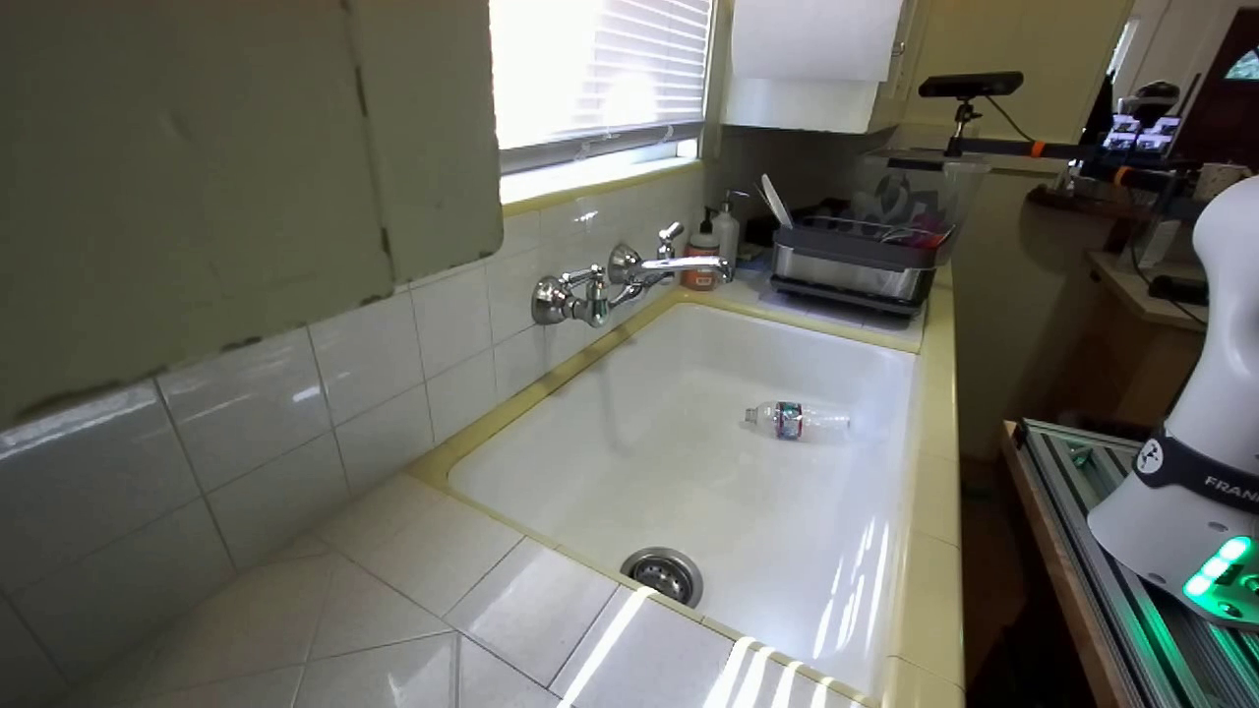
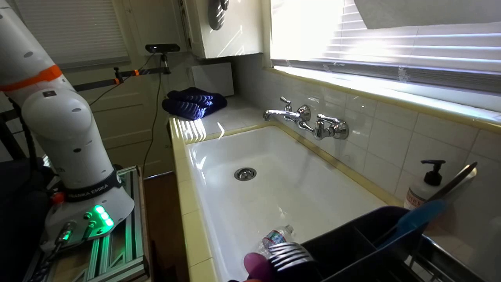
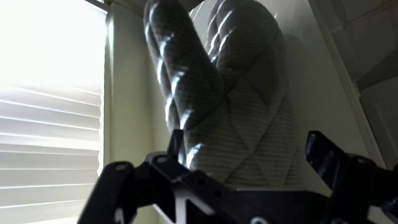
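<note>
A grey quilted oven mitt (image 3: 242,124) hangs against a pale cabinet side in the wrist view, its thumb and hand part toward the top of the picture. It also shows at the top of an exterior view (image 2: 216,15). My gripper (image 3: 245,136) is open, with the mitt between its two black fingers as seen from the wrist. The left finger overlaps the mitt's left edge; the right finger stands apart from it. I cannot tell whether either finger touches the mitt. The gripper is out of view in both exterior views; only the arm's lower part (image 2: 78,133) shows.
A white sink (image 1: 639,492) holds a clear plastic bottle (image 1: 799,421). A chrome faucet (image 1: 689,265) juts from the tiled wall. A dish rack (image 1: 851,265) and soap bottles (image 1: 703,256) stand at one end. A dark folded cloth (image 2: 194,102) lies on the counter. Window blinds (image 3: 49,149) are beside the cabinet.
</note>
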### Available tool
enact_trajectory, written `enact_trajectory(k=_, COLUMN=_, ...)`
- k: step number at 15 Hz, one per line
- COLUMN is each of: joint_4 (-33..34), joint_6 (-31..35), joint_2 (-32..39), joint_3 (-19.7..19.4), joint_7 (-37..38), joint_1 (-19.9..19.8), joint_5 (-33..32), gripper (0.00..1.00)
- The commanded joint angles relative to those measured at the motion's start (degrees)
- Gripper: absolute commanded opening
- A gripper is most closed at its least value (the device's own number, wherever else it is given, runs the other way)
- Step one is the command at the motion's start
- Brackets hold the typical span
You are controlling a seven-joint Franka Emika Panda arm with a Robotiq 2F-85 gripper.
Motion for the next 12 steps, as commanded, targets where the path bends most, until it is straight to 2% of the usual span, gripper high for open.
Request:
enact_trajectory(k=1, joint_4=0.0, joint_6=3.3, joint_2=0.5, joint_3=-0.2, joint_7=-1.6, joint_1=-0.2, joint_5=-0.1, gripper=1.00)
enact_trajectory(k=8, joint_4=1.3, joint_6=12.0, joint_2=3.7, joint_3=-0.2, joint_7=-3.4, joint_1=-0.1, joint_5=0.4, gripper=1.00)
enact_trajectory(k=12, joint_4=1.9, joint_6=11.4, joint_2=4.8, joint_3=-0.4, joint_7=-3.7, joint_1=0.1, joint_5=1.1, gripper=1.00)
